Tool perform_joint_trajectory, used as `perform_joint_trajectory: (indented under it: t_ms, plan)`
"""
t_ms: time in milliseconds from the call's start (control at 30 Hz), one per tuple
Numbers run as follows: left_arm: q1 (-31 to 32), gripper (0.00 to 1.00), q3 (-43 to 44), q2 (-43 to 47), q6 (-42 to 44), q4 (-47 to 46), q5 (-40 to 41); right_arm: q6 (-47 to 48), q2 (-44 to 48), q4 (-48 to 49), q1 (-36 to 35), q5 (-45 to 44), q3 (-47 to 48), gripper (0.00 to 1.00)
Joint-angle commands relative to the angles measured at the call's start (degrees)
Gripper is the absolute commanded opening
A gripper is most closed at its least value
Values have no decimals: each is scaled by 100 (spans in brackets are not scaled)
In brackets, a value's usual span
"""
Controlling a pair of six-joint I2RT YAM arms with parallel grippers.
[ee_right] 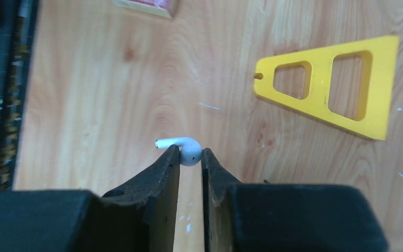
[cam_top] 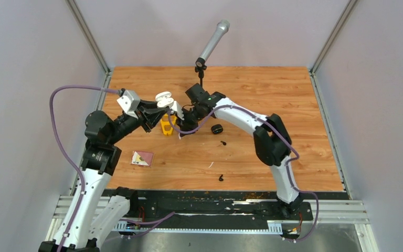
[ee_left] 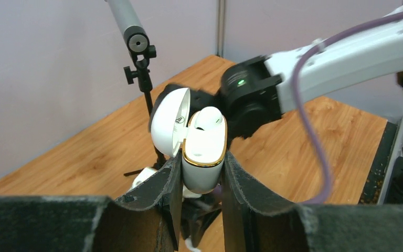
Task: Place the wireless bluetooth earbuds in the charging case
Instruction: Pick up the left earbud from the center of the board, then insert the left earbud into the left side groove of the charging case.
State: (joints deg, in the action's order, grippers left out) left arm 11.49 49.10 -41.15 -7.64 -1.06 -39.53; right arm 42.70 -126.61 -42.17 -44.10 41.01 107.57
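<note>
My left gripper [ee_left: 202, 163] is shut on a white charging case [ee_left: 203, 176] with a gold rim, held upright above the table with its lid [ee_left: 169, 121] open. One white earbud [ee_left: 209, 119] sits in the case. In the top view the case [cam_top: 163, 98] is just left of my right gripper [cam_top: 181, 113]. My right gripper [ee_right: 190, 155] is shut on a second white earbud [ee_right: 188, 148], its stem pointing left, above the wood. A black case [cam_top: 216, 128] and two black earbuds [cam_top: 223, 143] [cam_top: 221, 178] lie on the table.
A yellow triangular frame [cam_top: 167, 126] lies under the grippers and shows in the right wrist view [ee_right: 330, 84]. A microphone on a small stand [cam_top: 210, 44] is at the back. A small card [cam_top: 142, 158] lies front left.
</note>
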Motion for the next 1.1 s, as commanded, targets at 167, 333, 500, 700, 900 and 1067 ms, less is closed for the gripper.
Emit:
perform_joint_trajectory:
  t_ms: [167,333,500,700,900,1067]
  plan:
    - [-41,1,43,-400,-131,-626,-421,395,2689,-127,-48,-1,-1971,1]
    - [-7,0,-298,-617,-411,-1143,-700,364,4260,-186,56,-701,-2675,0]
    - [319,0,-474,-1044,-464,-1790,-848,299,5611,180,40,-1273,-2768,0]
    - [889,0,-473,-1457,-621,-2383,-854,294,5704,546,-143,-2083,-1867,0]
    - [1370,0,-457,-1755,-787,-2946,-715,951,5305,1066,-609,-2959,-1288,0]
    - [1528,0,-364,-1891,-1064,-3222,-503,1742,5246,1833,-1010,-3565,-1487,0]
